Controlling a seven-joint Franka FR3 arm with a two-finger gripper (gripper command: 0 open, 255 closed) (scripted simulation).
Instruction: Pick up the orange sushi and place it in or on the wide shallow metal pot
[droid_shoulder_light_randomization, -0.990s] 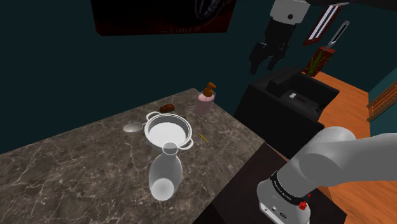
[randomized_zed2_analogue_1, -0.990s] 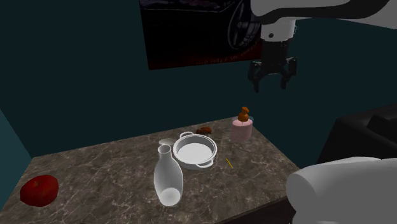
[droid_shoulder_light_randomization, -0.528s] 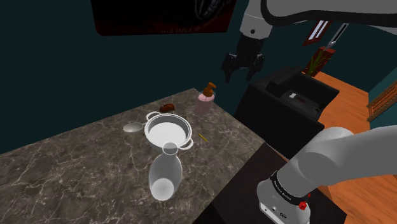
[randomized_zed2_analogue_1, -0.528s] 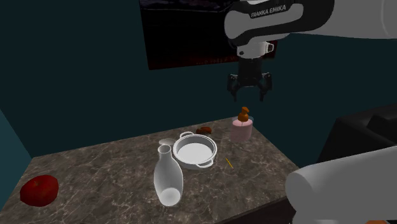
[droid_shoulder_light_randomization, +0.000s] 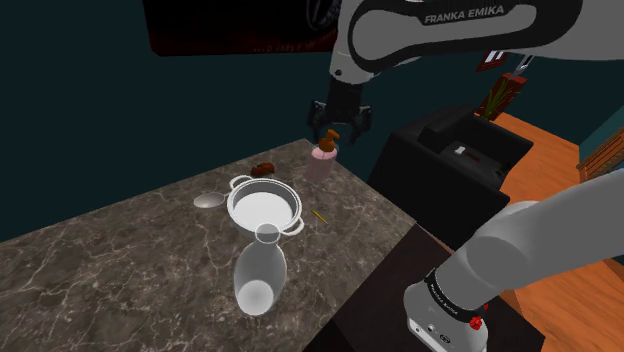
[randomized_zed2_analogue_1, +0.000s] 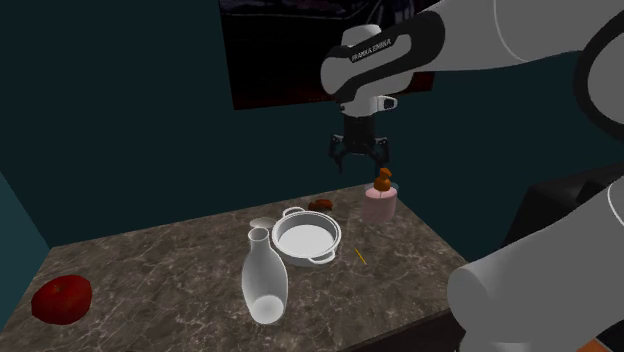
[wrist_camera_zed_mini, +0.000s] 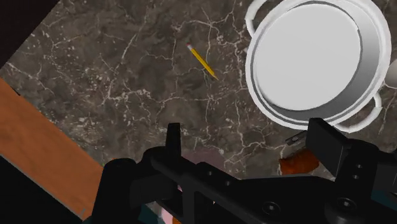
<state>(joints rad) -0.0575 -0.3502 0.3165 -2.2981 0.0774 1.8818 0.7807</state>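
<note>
Status: approach stage, nothing grasped yet.

Gripper (droid_shoulder_light_randomization: 338, 121): in the air above the far end of the counter (droid_shoulder_light_randomization: 120, 250), pointing down. Its fingers (wrist_camera_zed_mini: 327, 143) stand spread apart and released, with counter and the sushi showing in the gap.

Sushi (droid_shoulder_light_randomization: 264, 168): a small orange-brown piece lying on the counter, well below the gripper and off to one side of it. In the wrist view the sushi (wrist_camera_zed_mini: 299, 163) sits just inside one finger, partly hidden by it, at the edge of the gap. It has not been lifted.

Pot (droid_shoulder_light_randomization: 262, 207): a wide, shallow pot with two handles, empty. It sits on the counter just beyond the sushi as seen from the gripper (randomized_zed2_analogue_1: 361, 155). In the wrist view the pot (wrist_camera_zed_mini: 305, 54) lies ahead of the fingertips and to the sushi's side of the gap.

Nearby:
- A pink soap bottle (droid_shoulder_light_randomization: 322, 160) with a brown pump stands almost directly under the gripper and is the closest thing to it.
- A pencil (wrist_camera_zed_mini: 202, 61) lies on bare counter ahead of the other finger.
- A glass bottle (droid_shoulder_light_randomization: 260, 272) and a spoon (droid_shoulder_light_randomization: 209, 200) lie past the pot, well away from the gripper.

Judgement:
- Done: the gripper has been brought over the right end of the counter, opened.
- Left: centre the gap over the sushi, descend, close, lift, carry the short way to the pot, let go.
- Watch: the soap bottle's pump during the descent.
</note>
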